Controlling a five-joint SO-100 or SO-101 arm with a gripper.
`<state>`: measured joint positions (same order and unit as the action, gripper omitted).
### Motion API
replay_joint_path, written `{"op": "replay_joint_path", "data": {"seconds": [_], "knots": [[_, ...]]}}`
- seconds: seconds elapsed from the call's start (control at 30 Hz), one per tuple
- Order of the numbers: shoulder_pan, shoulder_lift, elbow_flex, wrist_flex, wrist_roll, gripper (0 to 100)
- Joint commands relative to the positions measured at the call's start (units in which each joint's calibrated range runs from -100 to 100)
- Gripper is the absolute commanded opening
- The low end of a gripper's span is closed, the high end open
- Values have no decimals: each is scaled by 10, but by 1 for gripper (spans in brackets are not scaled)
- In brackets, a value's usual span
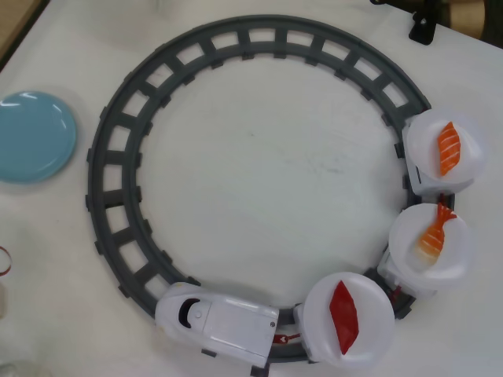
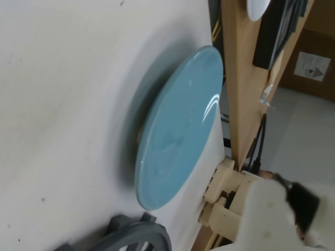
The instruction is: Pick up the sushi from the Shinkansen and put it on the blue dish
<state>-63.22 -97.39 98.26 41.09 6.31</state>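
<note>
The shrimp sushi lies on the middle of three white plates behind the white Shinkansen, which stands at the bottom of the grey ring track. The blue dish sits empty at the left, outside the track. The wrist view looks sideways at the blue dish, with a bit of track below it. Only a white gripper finger with a dark tip shows at that view's bottom right; its jaws are hidden. The arm is out of the overhead view.
An orange salmon piece lies on the rear plate and a dark red piece on the plate nearest the train. A black object stands at the top right. A wooden board stands beyond the dish.
</note>
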Motion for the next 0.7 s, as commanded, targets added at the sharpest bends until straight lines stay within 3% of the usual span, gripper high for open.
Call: {"op": "replay_joint_path", "data": {"seconds": [0.0, 0.67], "knots": [[1, -5, 12, -5, 0, 3], [12, -5, -14, 0, -3, 4]]}}
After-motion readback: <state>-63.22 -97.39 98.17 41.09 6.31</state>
